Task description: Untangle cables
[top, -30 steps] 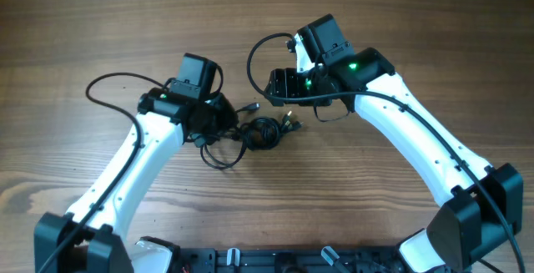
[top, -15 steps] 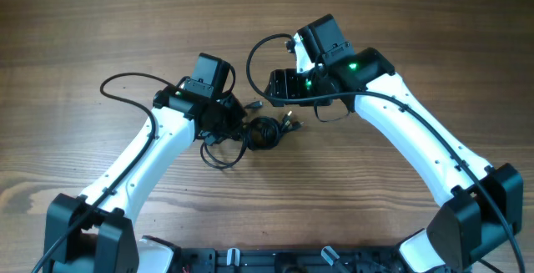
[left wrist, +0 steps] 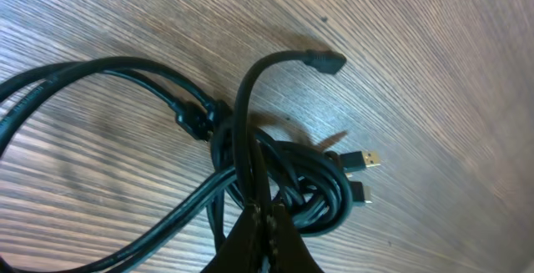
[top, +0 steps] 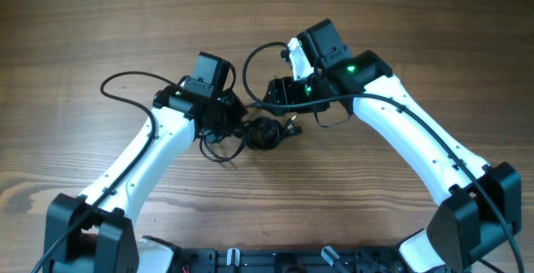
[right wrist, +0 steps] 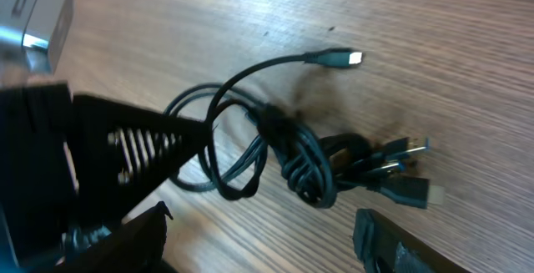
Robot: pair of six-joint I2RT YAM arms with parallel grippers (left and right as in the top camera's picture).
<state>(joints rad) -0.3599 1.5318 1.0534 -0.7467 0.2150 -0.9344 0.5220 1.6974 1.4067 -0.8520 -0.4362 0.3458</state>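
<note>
the cables [top: 264, 132] lie knotted in the middle of the bench [top: 100, 22]. the left tool [left wrist: 265, 223] is pinched tight on one strand, the right tool [right wrist: 259, 235] gapes wide, holding nothing. light, limp and probably slippery, they seem best taken by a free plug end [right wrist: 334, 57] beside the knot.
</note>
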